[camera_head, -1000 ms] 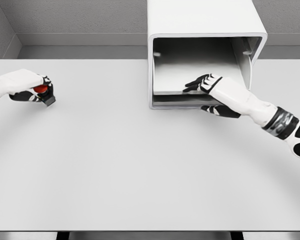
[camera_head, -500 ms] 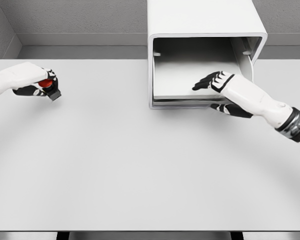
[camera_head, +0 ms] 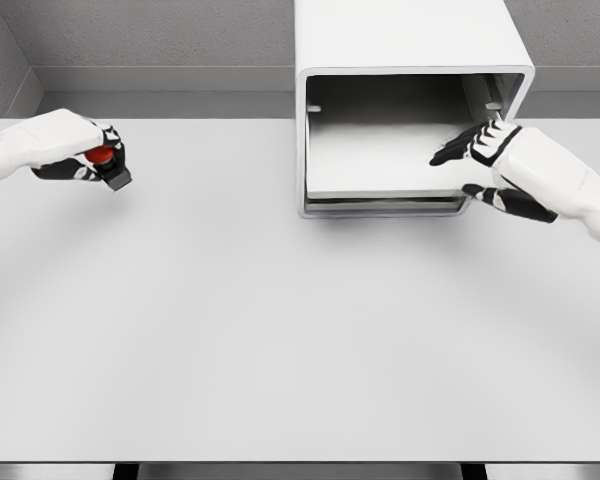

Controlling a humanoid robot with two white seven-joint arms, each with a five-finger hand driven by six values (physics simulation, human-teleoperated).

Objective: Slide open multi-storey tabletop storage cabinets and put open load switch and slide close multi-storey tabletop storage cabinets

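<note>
Left hand point(camera_head: 65, 148) grips switch point(camera_head: 108, 165): I judge it small, light, rigid; hold by body. Right hand point(camera_head: 495, 165) open beside cabinet point(camera_head: 410, 60).

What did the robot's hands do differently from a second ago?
The right hand slid rightward along the front of the cabinet, from the drawer's middle to its right edge, fingers spread. The left hand rose a little and drifted right, carrying the red and black switch. The drawer tray stays pulled out and holds nothing, and the table is unchanged.
</note>
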